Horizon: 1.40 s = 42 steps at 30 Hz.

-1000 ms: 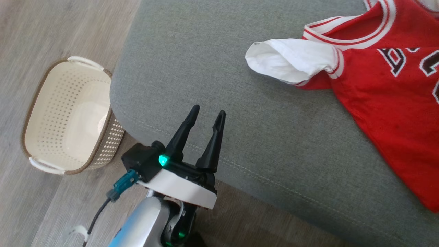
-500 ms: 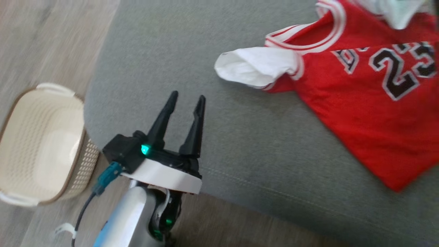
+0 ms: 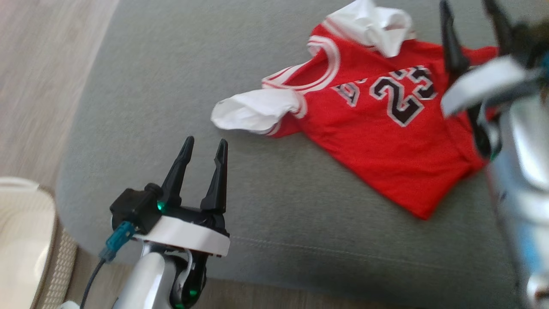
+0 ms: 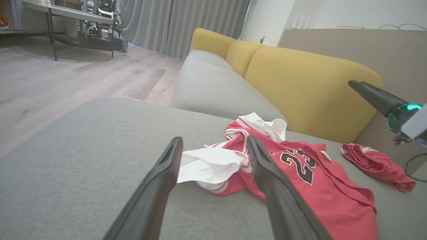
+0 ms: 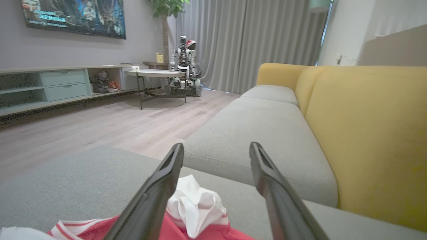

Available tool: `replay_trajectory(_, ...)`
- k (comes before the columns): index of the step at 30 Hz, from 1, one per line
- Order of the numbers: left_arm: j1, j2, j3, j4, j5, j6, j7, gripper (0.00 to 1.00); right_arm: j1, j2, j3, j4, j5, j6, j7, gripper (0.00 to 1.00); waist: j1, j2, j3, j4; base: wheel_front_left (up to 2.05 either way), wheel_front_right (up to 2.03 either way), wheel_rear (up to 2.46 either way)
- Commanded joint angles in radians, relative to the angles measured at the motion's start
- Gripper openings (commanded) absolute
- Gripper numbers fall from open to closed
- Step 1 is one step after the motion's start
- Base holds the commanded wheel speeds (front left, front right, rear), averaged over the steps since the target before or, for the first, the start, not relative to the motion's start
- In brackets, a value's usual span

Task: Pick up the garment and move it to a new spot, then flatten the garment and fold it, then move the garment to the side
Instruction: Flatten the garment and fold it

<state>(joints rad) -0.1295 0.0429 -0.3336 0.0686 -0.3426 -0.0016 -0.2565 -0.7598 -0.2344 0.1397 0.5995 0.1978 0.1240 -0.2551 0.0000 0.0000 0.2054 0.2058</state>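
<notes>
Your left gripper point(image 3: 205, 142) is spread wide with nothing between the fingers, hanging over the front part of the grey sofa seat point(image 3: 171, 64). Right gripper point(image 3: 466, 5) is wide apart too and not holding anything; it's blurry in the head view, but its own wrist view shows the gap clearly.

The red jersey point(image 3: 377, 141) with the 23 on it lies face up on the seat, ahead of your left fingertips and off to their right. One white sleeve point(image 3: 253, 113) is the closest bit to them, and they aren't touching it. Your right gripper hangs over the jersey's other side, with the crumpled second sleeve point(image 5: 193, 200) low between its fingers in the wrist view.

Further out past the jersey, from the left wrist view, a second crumpled red garment point(image 4: 377, 166) sits near the yellow back cushion point(image 4: 300, 86).

As for containers, the cream basket point(image 3: 17, 240) is down on the floor, behind your left gripper and to its left. You only get a blurry slice of it, so I can't tell what's inside.
</notes>
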Motion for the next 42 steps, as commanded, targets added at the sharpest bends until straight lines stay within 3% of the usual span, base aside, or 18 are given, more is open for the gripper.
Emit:
replay_trajectory(1, -0.014, 0.007, 0.041, -0.029, 0.014, -0.008, -0.005, 1.00, 0.043, 0.023, -0.006, -0.067, 0.004, 0.007, -0.007, 1.00, 0.0000, 0.0000, -0.043, -0.049, 0.00, 0.00, 0.00)
replay_trajectory(11, 0.026, 0.007, 0.055, -0.004, 0.040, -0.024, -0.005, 1.00, 0.453, 0.159, -0.153, -0.332, -0.018, 0.007, -0.007, 1.00, 0.0000, 0.0000, -0.088, -0.129, 0.00, 0.00, 0.00)
replay_trajectory(18, 0.037, 0.007, 0.034, 0.007, 0.044, -0.031, -0.005, 1.00, 0.592, 0.183, -0.182, -0.378, -0.021, 0.007, -0.007, 1.00, 0.0000, 0.0000, -0.080, -0.153, 0.00, 0.00, 0.00)
replay_trajectory(31, 0.024, 0.007, 0.017, 0.004, 0.041, -0.033, -0.005, 1.00, 0.590, 0.184, -0.208, -0.344, -0.009, 0.007, -0.007, 1.00, 0.0000, 0.0000, -0.063, -0.134, 0.00, 0.00, 0.00)
replay_trajectory(42, -0.016, 0.007, -0.006, -0.006, 0.033, -0.036, -0.005, 1.00, 0.347, 0.183, -0.258, -0.195, -0.188, 0.007, 0.051, 1.00, 0.0000, 0.0000, 0.042, -0.052, 0.00, 0.00, 0.00)
